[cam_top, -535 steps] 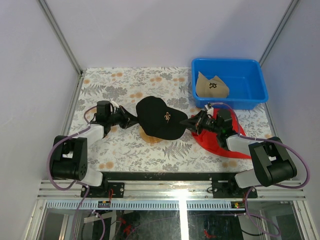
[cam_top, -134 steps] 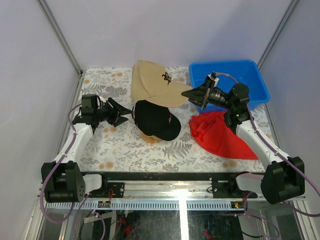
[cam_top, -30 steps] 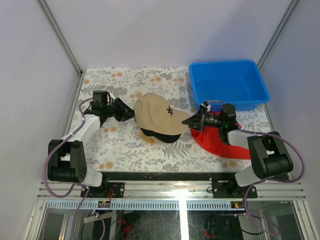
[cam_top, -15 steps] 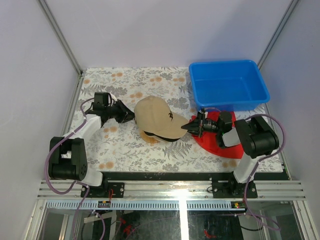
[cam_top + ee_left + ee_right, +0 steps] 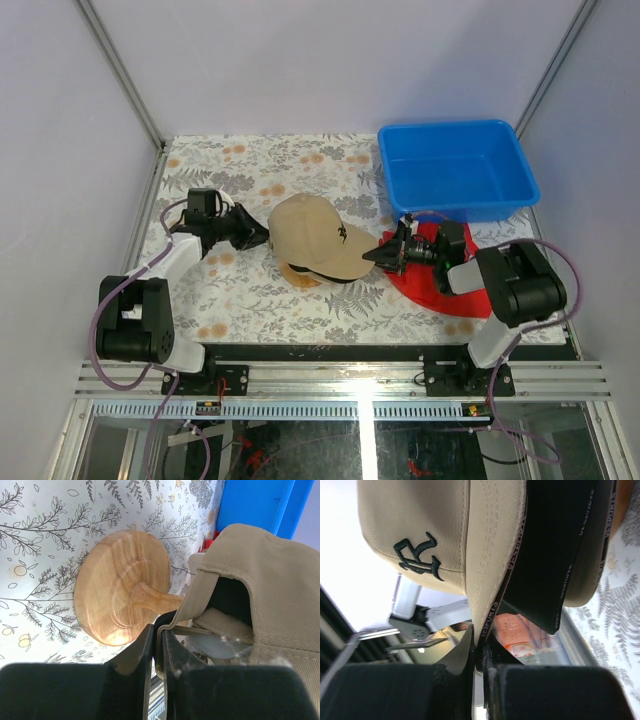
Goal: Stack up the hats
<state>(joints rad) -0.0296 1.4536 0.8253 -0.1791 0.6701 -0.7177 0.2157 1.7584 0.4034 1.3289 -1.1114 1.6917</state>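
A tan hat (image 5: pixel 315 235) with a dark logo sits on top of the black hat, of which only a thin rim (image 5: pixel 335 279) shows, over the wooden stand (image 5: pixel 298 274). My left gripper (image 5: pixel 262 238) is shut on the tan hat's back strap (image 5: pixel 165 630). My right gripper (image 5: pixel 375 253) is shut on the tan hat's brim (image 5: pixel 487 575), with the black hat's brim (image 5: pixel 560 550) beside it. The wooden stand (image 5: pixel 120 587) shows in the left wrist view. The white hat is hidden, and the other tan hat's brim shows beneath the black hat's brim.
A blue bin (image 5: pixel 458 165) stands at the back right. A red cloth (image 5: pixel 440 285) lies under my right arm. The floral table cover (image 5: pixel 250 300) spreads around the stand.
The tan hat has come out of the bin onto the black hat. In the last half second it settled slightly lower, with both grippers still holding it.
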